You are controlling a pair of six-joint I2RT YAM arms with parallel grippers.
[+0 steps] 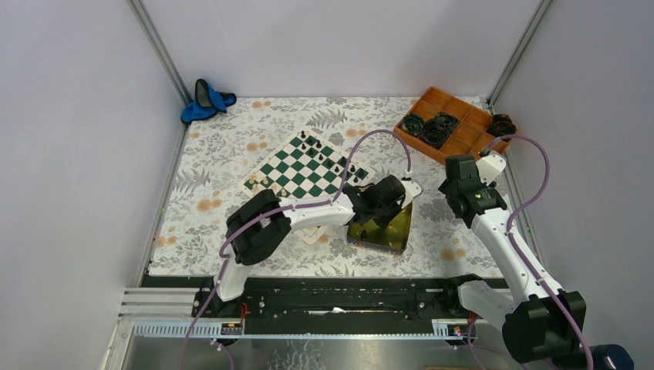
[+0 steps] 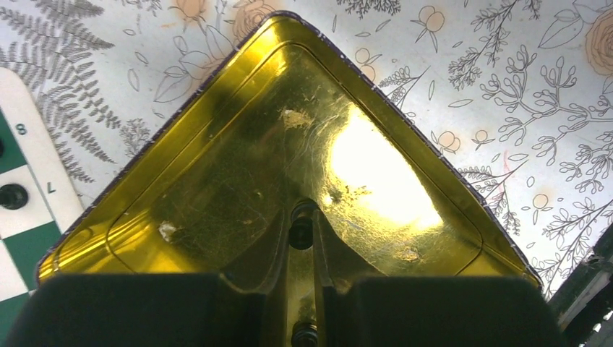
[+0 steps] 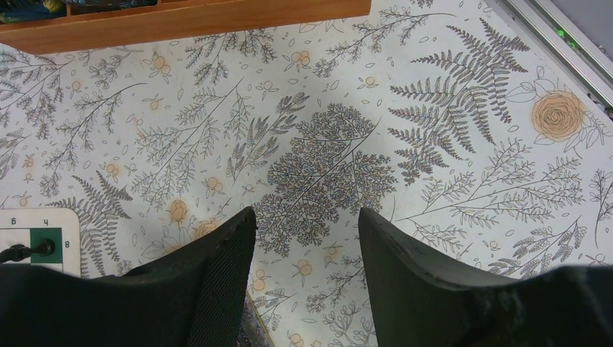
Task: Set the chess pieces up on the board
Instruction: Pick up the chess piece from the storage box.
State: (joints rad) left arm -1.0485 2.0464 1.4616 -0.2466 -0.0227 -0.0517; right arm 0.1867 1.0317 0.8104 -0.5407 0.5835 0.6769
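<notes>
The green and white board point(image 1: 287, 164) lies at the table's middle left with several small black and cream chess pieces point(image 1: 318, 144) on it. My left gripper point(image 1: 382, 210) reaches down into the yellow-gold tin tray point(image 1: 395, 235). In the left wrist view its fingers point(image 2: 273, 246) are closed on a small black chess piece point(image 2: 301, 233) just above the tin's floor point(image 2: 238, 144). My right gripper point(image 3: 307, 217) is open and empty above the flowered cloth, to the right of the tin; it also shows in the top view point(image 1: 456, 202).
An orange compartment tray point(image 1: 463, 132) with black coiled items stands at the back right. A blue object point(image 1: 207, 100) lies at the back left. A board corner point(image 2: 29, 163) with a black piece point(image 2: 13, 196) shows left of the tin. The board's corner point(image 3: 36, 220) is at the right wrist view's left edge.
</notes>
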